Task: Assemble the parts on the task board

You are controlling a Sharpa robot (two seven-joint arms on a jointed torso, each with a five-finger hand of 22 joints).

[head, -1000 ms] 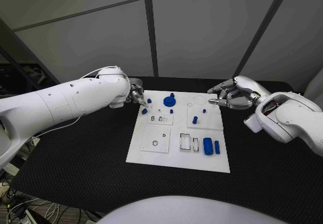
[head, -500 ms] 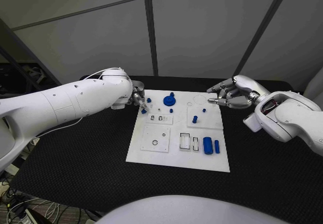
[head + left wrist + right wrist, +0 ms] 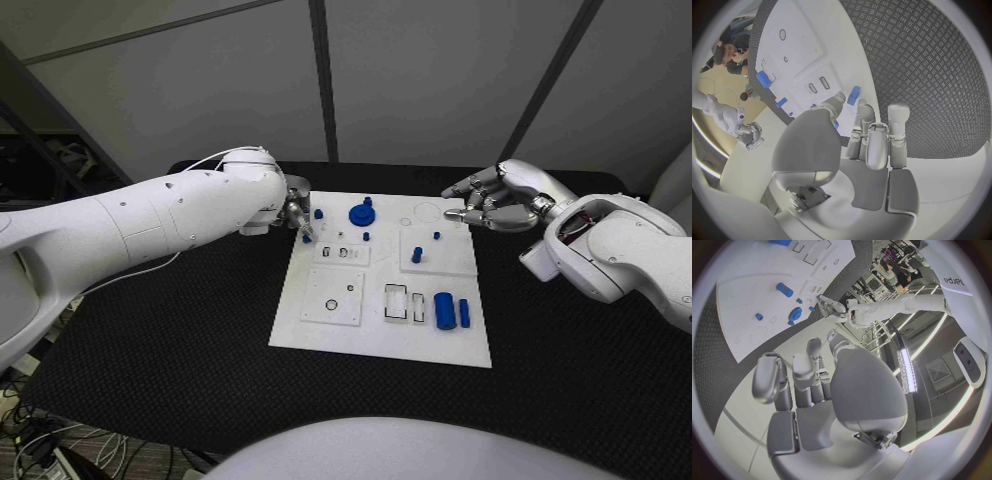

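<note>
The left robot hand (image 3: 296, 212) hangs over the far left corner of the flat white task board (image 3: 378, 335). Its fingertips are open around a small blue block-shaped part (image 3: 307, 237), which rests on the board near its left edge. The right robot hand (image 3: 488, 205) hovers curled and empty beyond the far right corner. Since a second ago, the blue part has stayed in place while the left hand has moved slightly toward it.

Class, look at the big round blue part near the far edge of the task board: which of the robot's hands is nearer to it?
Left. The left hand is just beside the round part, over the board's far left corner; the right hand hangs off the board's far right corner.
</note>
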